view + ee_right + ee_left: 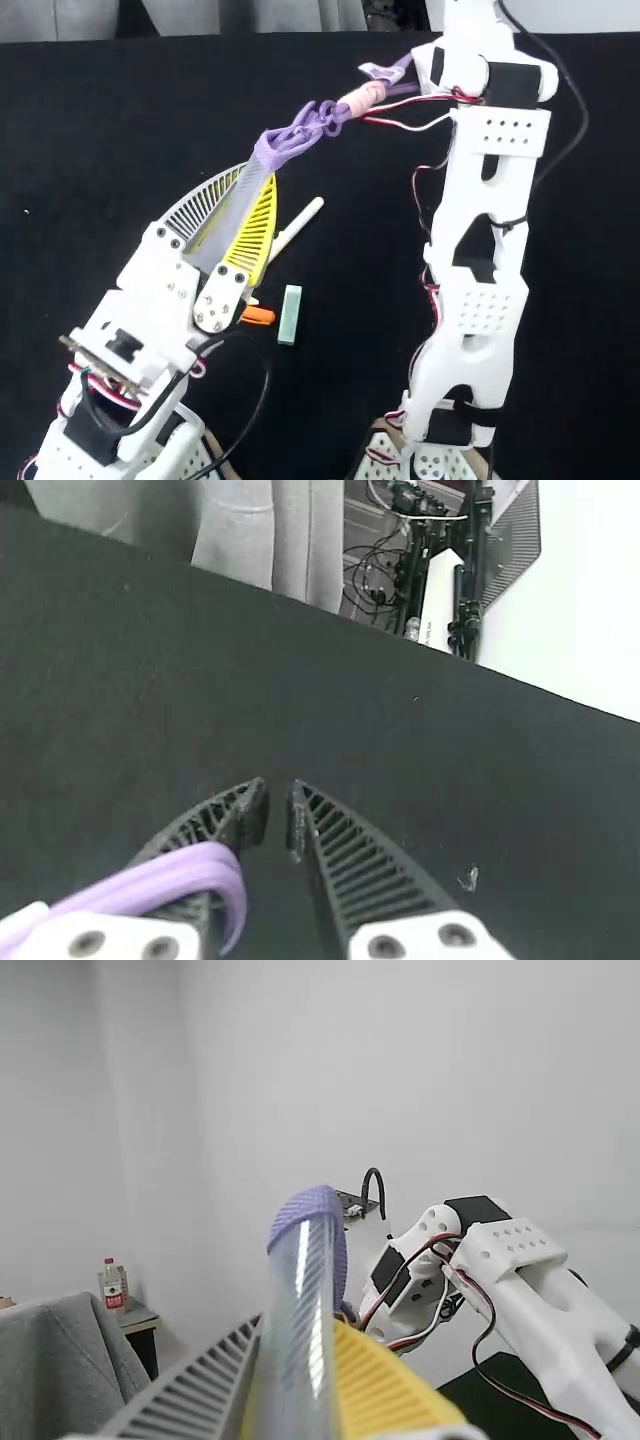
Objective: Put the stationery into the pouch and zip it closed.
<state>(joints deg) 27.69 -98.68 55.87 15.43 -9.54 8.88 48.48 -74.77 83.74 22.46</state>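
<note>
Currently left gripper [262,175] clamped on pouch [237,212], translucent with purple edge, raised over middle of table [120,130]; purple cord [300,135] with pink piece [362,97] runs from pouch toward far edge, up to right gripper [277,812]; its fingers drawn almost together, slim gap at tips; cord looped at one finger, pinched or merely hooked: cannot tell; white pen [300,220], green eraser [289,314], small orange item [260,316] lie on table toward near edge, just beside left gripper.
</note>
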